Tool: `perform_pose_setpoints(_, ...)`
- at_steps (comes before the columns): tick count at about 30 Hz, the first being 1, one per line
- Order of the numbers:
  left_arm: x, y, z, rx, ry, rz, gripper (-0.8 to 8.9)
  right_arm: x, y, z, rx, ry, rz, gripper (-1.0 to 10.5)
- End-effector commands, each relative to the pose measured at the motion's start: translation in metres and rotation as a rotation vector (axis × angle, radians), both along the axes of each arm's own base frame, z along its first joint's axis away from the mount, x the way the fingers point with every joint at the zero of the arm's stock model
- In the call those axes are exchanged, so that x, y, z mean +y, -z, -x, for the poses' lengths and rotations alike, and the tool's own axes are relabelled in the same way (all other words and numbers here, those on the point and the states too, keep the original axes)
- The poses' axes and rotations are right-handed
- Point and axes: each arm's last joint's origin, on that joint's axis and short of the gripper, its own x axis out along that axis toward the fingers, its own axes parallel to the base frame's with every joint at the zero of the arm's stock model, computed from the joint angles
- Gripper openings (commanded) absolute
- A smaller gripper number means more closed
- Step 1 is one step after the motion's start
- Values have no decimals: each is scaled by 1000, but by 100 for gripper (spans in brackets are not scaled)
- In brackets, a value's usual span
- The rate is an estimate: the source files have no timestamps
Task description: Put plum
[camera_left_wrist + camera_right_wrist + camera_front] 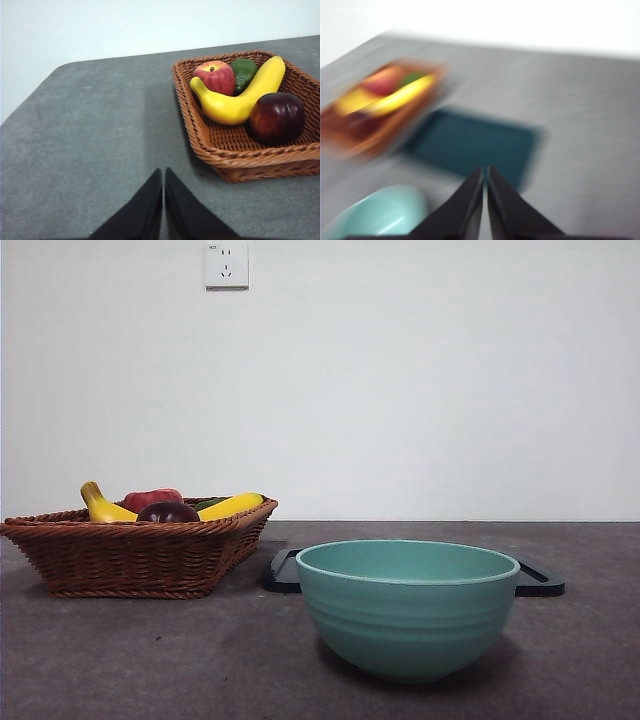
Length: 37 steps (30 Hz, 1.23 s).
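The plum (277,117) lies in the wicker basket (220,157), touching the banana (240,95), with the red apple (216,77) beyond it. The green bowl (407,605) stands apart from the basket, a dark tray (285,570) behind it. The left gripper (163,175) and right gripper (485,172) hang over the surface (85,135), fingers pressed together, holding nothing.

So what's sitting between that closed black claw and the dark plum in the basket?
In the left wrist view, only bare grey table and the wicker basket's near rim separate the left gripper from the plum. No other object lies between.
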Motion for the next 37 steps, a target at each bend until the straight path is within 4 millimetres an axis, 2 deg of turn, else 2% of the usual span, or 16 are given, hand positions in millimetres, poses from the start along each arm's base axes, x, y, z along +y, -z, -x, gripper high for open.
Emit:
perform_pose_setpoints(1, 0, 7, -1, 26, -4, 6, 8, -9, 20, -3, -111, 113, 23, 6)
perform_pose_setpoints(2, 0, 7, -1, 27, -4, 6, 8, -13, 33, -3, -157, 156, 24, 6)
perform_pose_setpoints(8, 0, 7, -1, 26, -4, 6, 8, -21, 81, -4, -288, 289, 32, 6)
perform_pose_setpoints(14, 0, 7, -1, 26, -4, 6, 8, -25, 117, -5, -327, 361, 14, 6)
perform_pose_setpoints(19, 0, 7, -1, 26, -4, 6, 8, -26, 141, -11, -270, 366, -15, 5)
perform_pose_setpoints(29, 0, 7, -1, 26, -4, 6, 8, -26, 158, -10, -122, 391, -9, 6)
perform_pose_setpoints(37, 0, 7, -1, 27, -4, 6, 8, -26, 157, -10, -132, 390, -10, 6)
